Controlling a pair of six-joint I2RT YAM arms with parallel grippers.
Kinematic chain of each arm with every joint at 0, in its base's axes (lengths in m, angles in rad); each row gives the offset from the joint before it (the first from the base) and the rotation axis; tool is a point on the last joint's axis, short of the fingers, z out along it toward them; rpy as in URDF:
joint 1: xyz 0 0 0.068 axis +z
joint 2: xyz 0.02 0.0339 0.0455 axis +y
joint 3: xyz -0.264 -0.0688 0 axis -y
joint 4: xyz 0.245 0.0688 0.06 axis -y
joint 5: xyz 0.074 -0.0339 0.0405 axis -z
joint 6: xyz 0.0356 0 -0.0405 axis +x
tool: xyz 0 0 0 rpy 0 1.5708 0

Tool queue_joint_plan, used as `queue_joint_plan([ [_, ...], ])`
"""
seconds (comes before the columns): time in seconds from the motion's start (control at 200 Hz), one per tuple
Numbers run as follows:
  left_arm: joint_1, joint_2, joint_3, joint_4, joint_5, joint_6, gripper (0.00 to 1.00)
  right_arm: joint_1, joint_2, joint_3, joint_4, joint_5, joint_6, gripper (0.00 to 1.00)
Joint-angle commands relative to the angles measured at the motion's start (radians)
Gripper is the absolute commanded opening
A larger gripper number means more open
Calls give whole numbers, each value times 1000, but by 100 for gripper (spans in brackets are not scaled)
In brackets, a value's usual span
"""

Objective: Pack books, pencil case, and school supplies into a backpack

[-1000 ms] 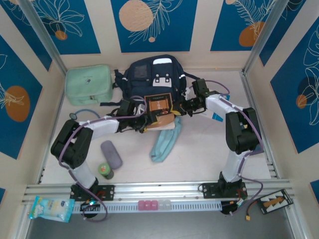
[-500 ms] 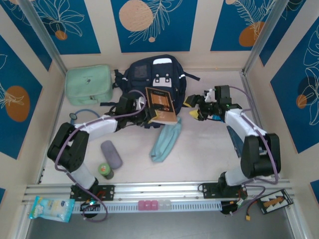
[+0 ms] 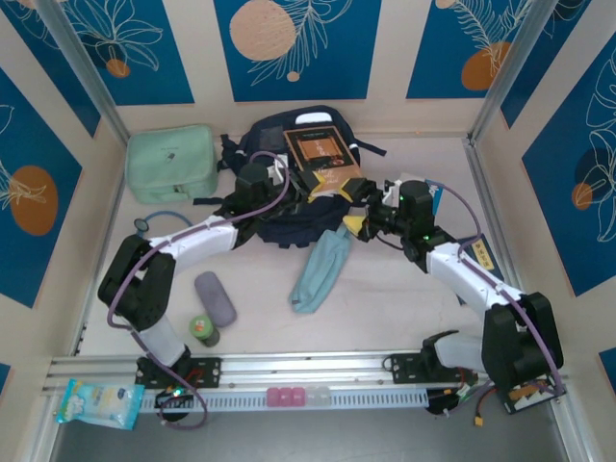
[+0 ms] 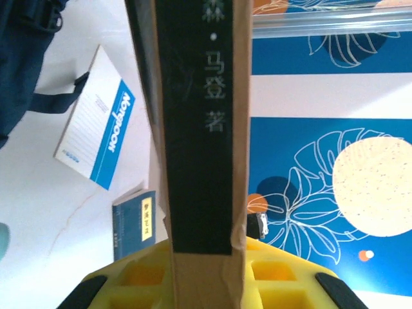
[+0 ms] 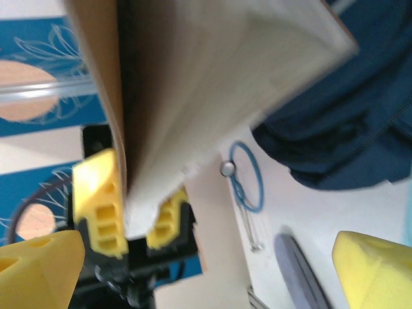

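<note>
The navy backpack lies at the back middle of the table. My left gripper is shut on the brown book and holds it up on edge over the backpack. My right gripper is open just right of the book's lower edge, with its fingertips apart from the book. The dark blue book lies flat on the table at the right. The light-blue pencil case lies in front of the backpack. The greyish-purple school supplies case lies front left.
A mint-green bag stands back left, with a blue stethoscope in front of it. A small green bottle stands beside the purple case. A white and blue box lies near the blue book. Enclosure walls surround the table.
The left gripper closed on the brown book and tipped it up over the backpack. The right gripper opened, swung out to the right, then came back in beside the book.
</note>
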Motion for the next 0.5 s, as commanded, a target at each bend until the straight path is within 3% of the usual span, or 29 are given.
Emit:
queue_joint_plan([
  [0.0,-20,-14,35,96,-53,-21,0,5,50,30,184,64,108,99],
  [0.495,-58,-24,4,145,-125,-36,0,80,195,80,312,196,226,97],
])
